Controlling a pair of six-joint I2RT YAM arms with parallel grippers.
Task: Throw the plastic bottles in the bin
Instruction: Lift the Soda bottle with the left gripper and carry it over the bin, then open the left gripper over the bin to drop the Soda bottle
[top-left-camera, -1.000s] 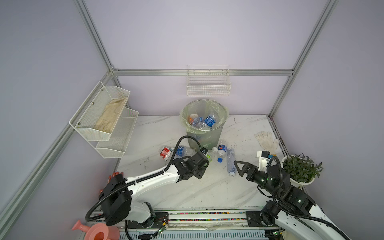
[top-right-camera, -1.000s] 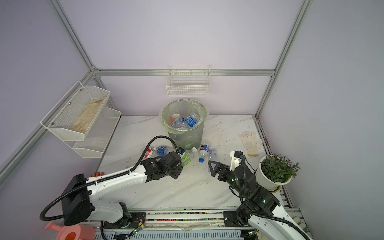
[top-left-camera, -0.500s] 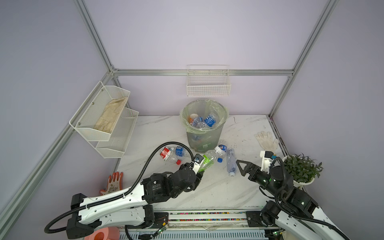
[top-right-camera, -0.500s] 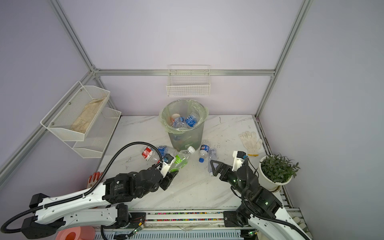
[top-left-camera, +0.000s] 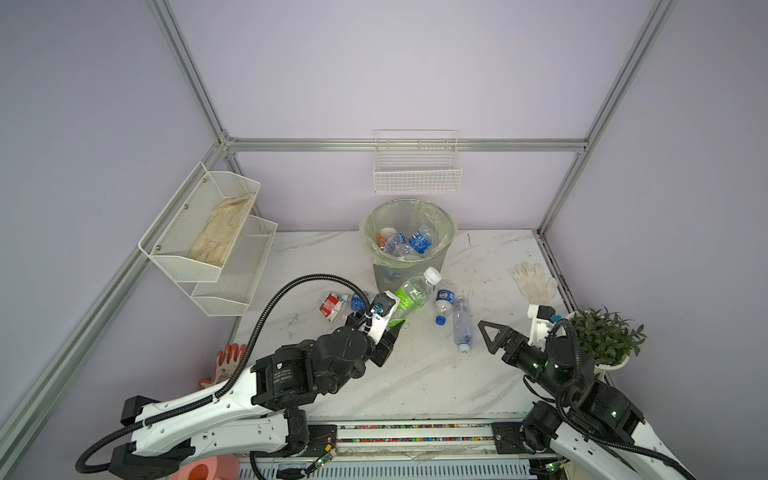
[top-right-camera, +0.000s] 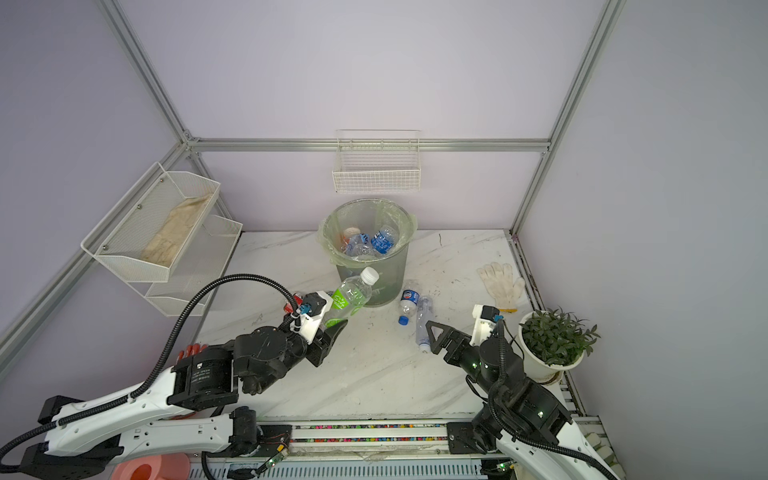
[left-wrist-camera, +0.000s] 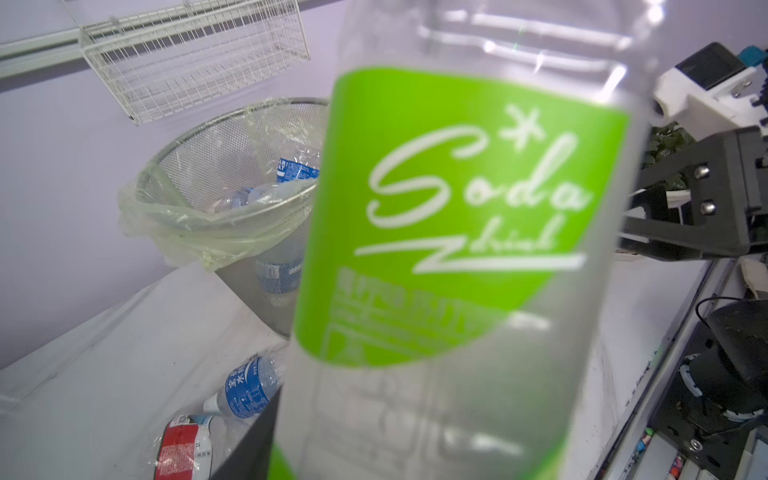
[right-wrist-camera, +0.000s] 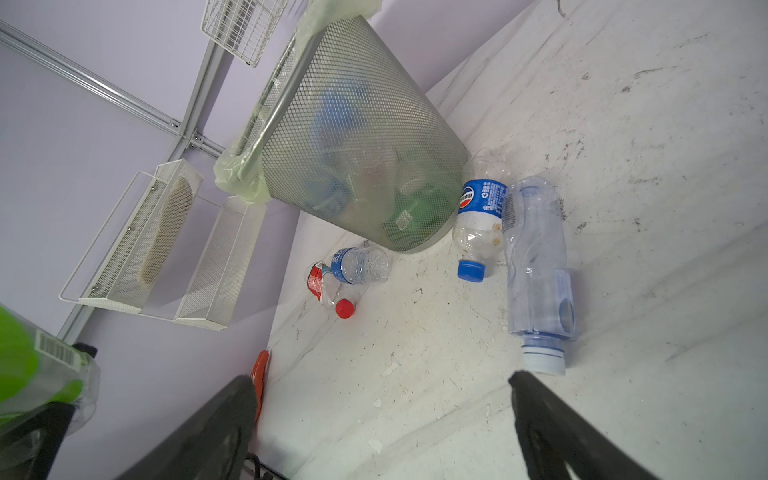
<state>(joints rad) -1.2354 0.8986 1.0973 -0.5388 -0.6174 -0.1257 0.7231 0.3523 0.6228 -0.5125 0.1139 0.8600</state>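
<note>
Near the bin (top-left-camera: 384, 276), the left gripper (top-left-camera: 394, 325) holds the green bottle (top-left-camera: 411, 293) by the base. Its cap points at the bin.

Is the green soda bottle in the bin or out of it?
Out. The left gripper holds the green soda bottle tilted in front of the bin, outside its mesh wall.
</note>
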